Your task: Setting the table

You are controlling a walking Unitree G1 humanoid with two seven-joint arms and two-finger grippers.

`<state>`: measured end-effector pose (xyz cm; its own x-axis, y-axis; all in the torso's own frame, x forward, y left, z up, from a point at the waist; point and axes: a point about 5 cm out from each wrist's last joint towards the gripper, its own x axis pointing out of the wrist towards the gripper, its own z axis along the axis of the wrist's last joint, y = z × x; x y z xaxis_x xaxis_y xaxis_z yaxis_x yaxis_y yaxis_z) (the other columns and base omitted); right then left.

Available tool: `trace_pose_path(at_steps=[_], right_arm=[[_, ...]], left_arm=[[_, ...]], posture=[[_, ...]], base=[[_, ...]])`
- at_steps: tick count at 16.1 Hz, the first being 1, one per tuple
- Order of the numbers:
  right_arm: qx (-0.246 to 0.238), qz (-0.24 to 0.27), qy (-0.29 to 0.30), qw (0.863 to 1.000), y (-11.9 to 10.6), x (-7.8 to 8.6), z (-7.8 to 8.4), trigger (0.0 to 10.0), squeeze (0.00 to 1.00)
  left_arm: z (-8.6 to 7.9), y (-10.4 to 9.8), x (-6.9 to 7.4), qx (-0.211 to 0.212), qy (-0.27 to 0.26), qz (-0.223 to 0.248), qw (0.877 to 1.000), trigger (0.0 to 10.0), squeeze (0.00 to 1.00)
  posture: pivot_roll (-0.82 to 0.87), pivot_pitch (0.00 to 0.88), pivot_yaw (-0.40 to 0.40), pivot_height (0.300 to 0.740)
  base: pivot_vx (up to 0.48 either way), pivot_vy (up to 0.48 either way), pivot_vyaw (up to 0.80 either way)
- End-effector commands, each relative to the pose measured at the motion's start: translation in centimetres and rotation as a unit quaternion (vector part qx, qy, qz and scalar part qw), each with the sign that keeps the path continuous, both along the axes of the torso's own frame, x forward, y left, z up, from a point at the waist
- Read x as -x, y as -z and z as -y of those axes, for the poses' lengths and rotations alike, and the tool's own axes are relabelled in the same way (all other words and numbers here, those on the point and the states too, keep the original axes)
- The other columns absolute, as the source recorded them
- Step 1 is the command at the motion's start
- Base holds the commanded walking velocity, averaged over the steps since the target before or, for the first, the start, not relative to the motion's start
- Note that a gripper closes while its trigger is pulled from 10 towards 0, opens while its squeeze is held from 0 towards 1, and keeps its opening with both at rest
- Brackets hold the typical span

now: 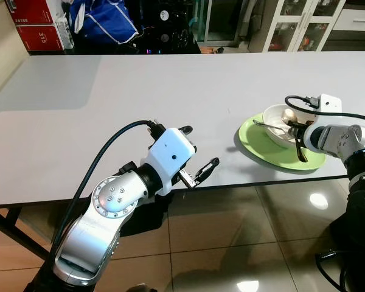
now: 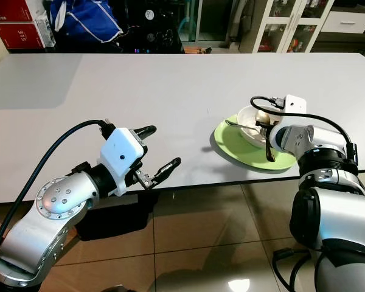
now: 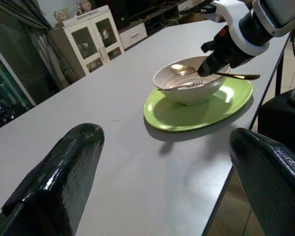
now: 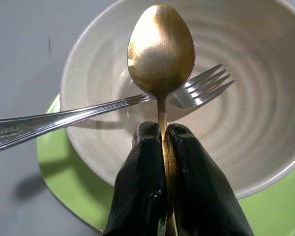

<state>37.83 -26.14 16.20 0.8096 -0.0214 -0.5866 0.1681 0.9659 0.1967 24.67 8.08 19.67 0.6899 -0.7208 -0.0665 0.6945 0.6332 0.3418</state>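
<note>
While the gold spoon [image 4: 161, 46] sits pinched by its stem between the two black fingers of the right gripper [image 4: 163, 140], its long axis runs straight out along those fingers, bowl end leading and hanging over the hollow of the cream bowl [image 4: 265, 98]. The jaws are squeezed tight on the handle, with the rest of it passing back between them toward the wrist. Just under the spoon a silver fork [image 4: 78, 115] lies across the bowl, tines resting inside and handle sticking out over the rim toward the middle of the table, so the two pieces of cutlery cross at roughly a right angle and look close to touching. The bowl stands on a green plate [image 1: 255, 146] near the table's front edge, on the robot's right. From where I stand the spoon seems ready to be lifted clear and laid beside the plate, and that calls for drawing it up and away without snagging the fork. Well apart to the left, the left gripper [image 1: 198, 159] hovers at the edge of the white table [image 1: 140, 91], its fingers spread wide with nothing in them and pointed toward the plate; the right arm is plainly the nearer one.
</note>
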Motion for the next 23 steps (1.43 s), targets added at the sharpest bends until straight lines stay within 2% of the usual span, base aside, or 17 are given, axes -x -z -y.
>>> trace_pose_path(at_steps=[1, 2, 3, 4, 5, 6, 9, 13, 16, 17, 18, 19, 20, 21, 23], right_arm=[[-0.002, 0.024, 0.005, 1.000, -1.4, -0.5, 0.1, 10.0, 0.00], [-0.004, 0.025, 0.005, 1.000, -1.4, -0.6, 0.1, 10.0, 0.01], [-0.007, 0.027, 0.006, 1.000, -1.3, -0.6, 0.0, 10.0, 0.10], [-0.009, 0.029, 0.007, 1.000, -1.3, -0.6, 0.0, 10.0, 0.38], [-0.012, 0.030, 0.007, 0.999, -1.3, -0.7, -0.1, 10.0, 0.56], [-0.014, 0.031, 0.008, 0.999, -1.2, -0.7, -0.1, 10.0, 0.66], [-0.017, 0.032, 0.009, 0.999, -1.2, -0.7, -0.1, 10.0, 0.69], [-0.018, 0.036, 0.013, 0.999, -1.1, -0.7, 0.0, 10.0, 0.68], [-0.020, 0.052, 0.004, 0.998, -2.2, -1.0, 0.0, 10.0, 0.64], [-0.017, 0.086, -0.011, 0.996, -4.3, -1.4, 0.2, 10.0, 0.00], [0.003, 0.127, -0.021, 0.992, -6.5, -1.7, 0.6, 10.0, 0.00], [0.001, 0.166, -0.028, 0.986, -8.3, -1.7, 0.7, 10.0, 0.00], [-0.003, 0.178, -0.030, 0.983, -8.8, -1.6, 0.7, 10.0, 0.00], [0.029, 0.236, -0.041, 0.970, -10.8, -0.5, 0.7, 10.0, 0.00], [0.045, 0.269, -0.053, 0.961, -11.6, 1.0, 0.0, 10.0, 0.00]], left_arm=[[0.3, -0.1, 0.3, -0.004, 0.013, -0.001, 1.000, 10.0, 0.00], [0.3, -0.1, 0.3, -0.005, 0.013, -0.002, 1.000, 10.0, 0.00], [0.3, -0.1, 0.3, -0.005, 0.013, -0.002, 1.000, 10.0, 0.00], [0.2, -0.1, 0.3, -0.005, 0.013, -0.002, 1.000, 10.0, 0.00], [0.2, -0.1, 0.4, -0.005, 0.013, -0.003, 1.000, 10.0, 0.00], [0.2, -0.1, 0.4, -0.006, 0.013, -0.003, 1.000, 10.0, 0.00], [0.2, -0.1, 0.3, -0.007, 0.013, -0.002, 1.000, 10.0, 0.00], [0.2, 0.0, 0.3, -0.009, 0.012, -0.001, 1.000, 10.0, 0.00], [0.0, -0.1, 0.2, -0.009, 0.007, 0.004, 1.000, 10.0, 0.00], [-0.4, -0.6, -0.3, -0.002, -0.027, 0.026, 0.999, 10.0, 0.00], [-1.0, -1.2, -1.0, 0.016, -0.079, 0.049, 0.996, 10.0, 0.00], [-1.8, -1.8, -1.6, 0.031, -0.114, 0.059, 0.991, 10.0, 0.00], [-2.0, -1.9, -1.7, 0.034, -0.122, 0.061, 0.990, 10.0, 0.00], [-3.0, -2.5, -2.0, 0.048, -0.156, 0.066, 0.984, 10.0, 0.00], [-3.8, -2.7, -2.1, 0.050, -0.175, 0.065, 0.981, 10.0, 0.00]], posture=[[0.02, 0.010, -0.039, 0.740], [0.02, 0.010, -0.040, 0.740], [0.02, 0.010, -0.040, 0.740], [0.02, 0.010, -0.040, 0.740], [0.02, 0.011, -0.040, 0.740], [0.02, 0.011, -0.040, 0.740], [0.02, 0.010, -0.040, 0.740], [0.02, 0.008, -0.041, 0.740], [0.02, 0.005, -0.042, 0.740], [0.03, 0.000, -0.052, 0.740], [0.03, 0.000, -0.056, 0.740], [0.03, 0.000, -0.057, 0.740], [0.03, 0.000, -0.057, 0.740], [0.02, 0.000, -0.049, 0.740], [0.02, 0.000, -0.044, 0.740]], base=[[0.000, 0.000, 0.00], [0.000, 0.000, 0.00], [0.000, 0.000, 0.00], [0.000, 0.000, 0.00], [0.000, 0.000, 0.00], [0.000, 0.000, 0.00], [0.000, 0.000, 0.00], [0.000, 0.000, 0.00], [0.000, 0.000, 0.00], [0.000, 0.000, 0.00], [0.000, 0.000, 0.00], [0.000, 0.000, 0.00], [0.000, 0.000, 0.00], [0.000, 0.000, 0.00], [0.000, 0.000, 0.00]])
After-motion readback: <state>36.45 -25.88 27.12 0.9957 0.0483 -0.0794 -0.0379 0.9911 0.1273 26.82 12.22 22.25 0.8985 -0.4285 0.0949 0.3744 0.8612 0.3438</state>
